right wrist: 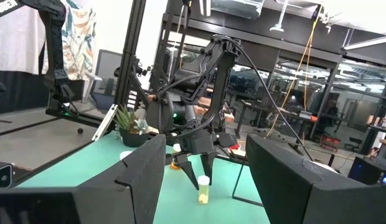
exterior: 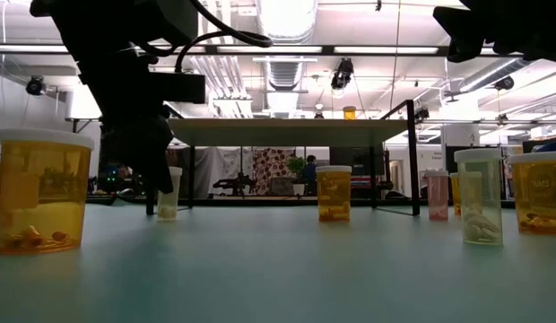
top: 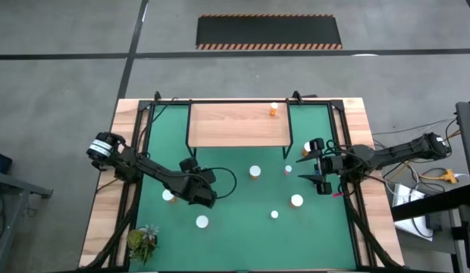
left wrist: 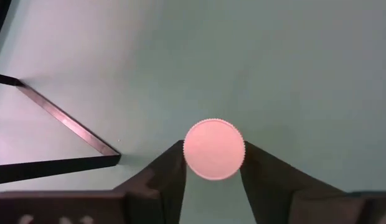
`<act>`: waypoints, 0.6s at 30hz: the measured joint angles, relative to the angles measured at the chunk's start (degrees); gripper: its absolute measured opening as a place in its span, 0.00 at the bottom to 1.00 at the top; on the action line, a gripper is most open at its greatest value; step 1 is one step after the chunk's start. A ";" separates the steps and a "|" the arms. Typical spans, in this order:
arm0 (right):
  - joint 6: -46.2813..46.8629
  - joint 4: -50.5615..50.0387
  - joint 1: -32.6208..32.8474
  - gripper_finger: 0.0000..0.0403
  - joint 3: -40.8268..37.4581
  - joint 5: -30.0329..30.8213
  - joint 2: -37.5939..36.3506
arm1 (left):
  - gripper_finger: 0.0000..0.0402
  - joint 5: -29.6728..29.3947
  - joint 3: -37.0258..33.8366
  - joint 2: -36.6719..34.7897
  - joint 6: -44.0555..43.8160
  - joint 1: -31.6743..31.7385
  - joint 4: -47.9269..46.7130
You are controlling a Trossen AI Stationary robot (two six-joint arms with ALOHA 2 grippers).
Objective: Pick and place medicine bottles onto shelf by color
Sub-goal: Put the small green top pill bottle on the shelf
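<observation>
Left gripper [left wrist: 213,163] closing around capped bottle [left wrist: 214,150] on green mat [left wrist: 292,68], in front of shelf [top: 239,125]; fingers [left wrist: 171,174] flanking cap. Right gripper [top: 317,161] hovering open near mat's right edge, holding nothing.

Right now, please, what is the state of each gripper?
Left gripper: around the white cap of a small bottle, fingers at both sides; a firm grip cannot be told.
Right gripper: open, holding nothing, above the mat's right side.

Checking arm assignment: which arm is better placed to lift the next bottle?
Left. Its gripper already straddles a bottle, fingers at the cap's sides. The right gripper hangs open by the mat's edge, holding nothing.
</observation>
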 joint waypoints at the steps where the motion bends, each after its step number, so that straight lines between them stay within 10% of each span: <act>1: 0.14 -0.01 0.00 0.53 0.00 0.00 0.00 | 0.28 0.06 0.00 0.00 0.00 0.00 0.00; 18: 0.16 0.01 0.00 0.53 0.00 0.00 0.00 | 0.21 4.79 4.88 -0.83 0.41 -0.05 1.51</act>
